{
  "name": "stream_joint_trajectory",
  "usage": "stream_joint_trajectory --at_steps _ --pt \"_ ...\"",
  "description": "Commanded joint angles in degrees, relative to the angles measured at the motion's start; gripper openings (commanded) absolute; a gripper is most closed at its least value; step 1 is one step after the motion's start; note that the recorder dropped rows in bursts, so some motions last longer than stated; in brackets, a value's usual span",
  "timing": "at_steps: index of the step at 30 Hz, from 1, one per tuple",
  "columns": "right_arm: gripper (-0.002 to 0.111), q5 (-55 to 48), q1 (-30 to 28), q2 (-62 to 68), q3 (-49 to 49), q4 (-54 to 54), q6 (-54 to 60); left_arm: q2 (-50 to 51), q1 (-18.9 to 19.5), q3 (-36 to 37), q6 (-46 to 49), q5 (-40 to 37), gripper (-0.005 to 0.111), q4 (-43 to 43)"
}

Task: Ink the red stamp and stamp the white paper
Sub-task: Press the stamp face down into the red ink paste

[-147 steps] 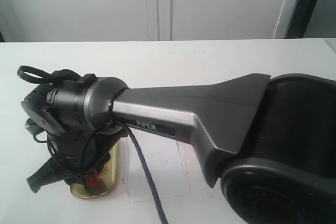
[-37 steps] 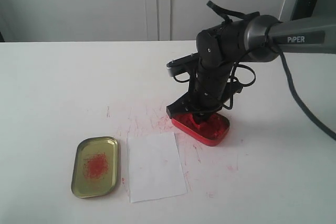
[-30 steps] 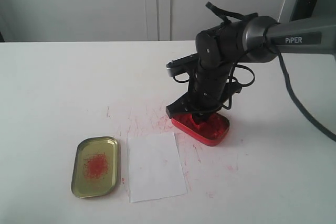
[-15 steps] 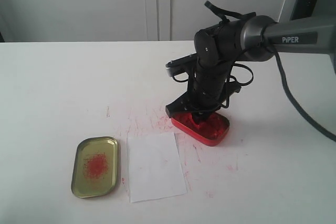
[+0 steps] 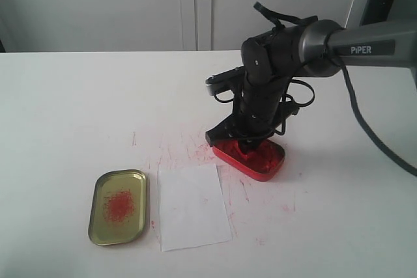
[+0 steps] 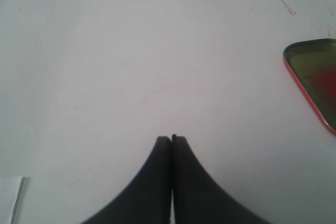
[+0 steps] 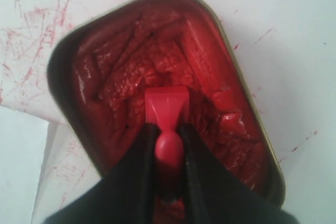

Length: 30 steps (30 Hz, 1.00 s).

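Observation:
My right gripper (image 7: 169, 129) is shut on the handle of the red stamp (image 7: 167, 109), whose flat base rests in the red ink paste of the open red oval tin (image 7: 231, 108). In the exterior view that gripper (image 5: 244, 142) stands over the tin (image 5: 257, 159) at centre right, and the stamp is hidden behind the fingers. The white paper (image 5: 192, 206) lies flat in front of the tin, toward the left; no mark shows on it. My left gripper (image 6: 171, 139) is shut and holds nothing, above bare tabletop, outside the exterior view.
The gold oval tin lid (image 5: 118, 206) with a red smudge lies left of the paper; its edge (image 6: 310, 77) also shows in the left wrist view. Red smears (image 5: 182, 151) mark the white tabletop around the tin and paper. A cable hangs from the right arm (image 5: 365, 43).
Several seconds ago the right arm reached across over the gold lid on the left. Over the last second it has stayed at the red tin, barely shifting.

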<state>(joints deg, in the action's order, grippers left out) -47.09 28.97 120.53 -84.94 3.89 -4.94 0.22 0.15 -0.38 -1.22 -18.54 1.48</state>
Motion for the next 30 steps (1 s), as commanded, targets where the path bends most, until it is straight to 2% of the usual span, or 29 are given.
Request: stream_joint_trajectory --at_steps 1,15,24,30 --pt "0.000 0.2 -0.3 -0.7 1.6 0.1 0.3 -0.2 -0.2 0.4 -0.1 -0.5 0.000 -0.1" --pt "0.000 0.8 -0.5 -7.6 1.6 -0.7 -0.3 -0.2 -0.2 0.4 -0.1 -0.5 0.000 -0.1" --pt "0.000 1.3 -2.9 -5.9 2.0 -7.8 1.4 -0.2 -0.2 0.4 -0.1 -0.5 0.000 -0.1" --pt "0.000 4.2 -6.1 -5.9 5.3 -17.7 9.5 -0.2 -0.2 0.4 -0.1 -0.5 0.000 -0.1"
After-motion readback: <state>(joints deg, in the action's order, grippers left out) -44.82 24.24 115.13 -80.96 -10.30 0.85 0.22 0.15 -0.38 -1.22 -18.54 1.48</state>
